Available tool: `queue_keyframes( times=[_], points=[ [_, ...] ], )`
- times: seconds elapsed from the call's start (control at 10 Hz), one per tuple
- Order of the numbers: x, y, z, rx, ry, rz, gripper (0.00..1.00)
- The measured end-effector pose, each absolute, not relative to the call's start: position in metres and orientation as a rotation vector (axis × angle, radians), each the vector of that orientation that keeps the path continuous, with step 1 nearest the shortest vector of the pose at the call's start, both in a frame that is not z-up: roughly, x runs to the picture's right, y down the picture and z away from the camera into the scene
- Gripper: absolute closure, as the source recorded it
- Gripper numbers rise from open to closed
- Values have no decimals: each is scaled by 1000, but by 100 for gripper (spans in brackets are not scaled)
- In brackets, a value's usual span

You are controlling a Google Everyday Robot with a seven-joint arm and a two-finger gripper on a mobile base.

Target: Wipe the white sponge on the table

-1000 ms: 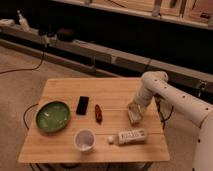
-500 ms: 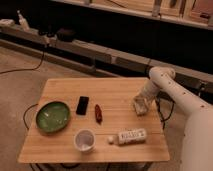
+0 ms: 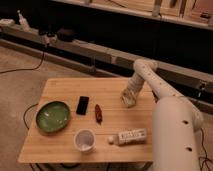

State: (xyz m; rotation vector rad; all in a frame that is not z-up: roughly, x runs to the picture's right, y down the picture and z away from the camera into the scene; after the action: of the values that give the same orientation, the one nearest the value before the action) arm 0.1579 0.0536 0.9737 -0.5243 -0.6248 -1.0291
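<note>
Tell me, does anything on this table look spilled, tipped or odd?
Nothing is spilled or damaged. Only the white tube lies on its side, beside the upright cup. The claw is at the white sponge near the right edge of the table.

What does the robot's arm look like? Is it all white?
Mostly white, yes. The arm is made of fat, smooth tubes with rounded joints and a few small dark dots on the nearest part. Its tool, low over the table, looks pale too.
</note>
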Motion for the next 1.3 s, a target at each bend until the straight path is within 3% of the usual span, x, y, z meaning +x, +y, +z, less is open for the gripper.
queue_keyframes(
  times=[0.3, 0.6, 0.9, 1.3],
  points=[
    [96, 45, 986, -508, -714, -1122, 61],
    [30, 50, 965, -459, -871, -1202, 61],
    [18, 70, 941, -495, -929, -1266, 61],
    [25, 127, 907, -636, -930, -1275, 61]
  ],
)
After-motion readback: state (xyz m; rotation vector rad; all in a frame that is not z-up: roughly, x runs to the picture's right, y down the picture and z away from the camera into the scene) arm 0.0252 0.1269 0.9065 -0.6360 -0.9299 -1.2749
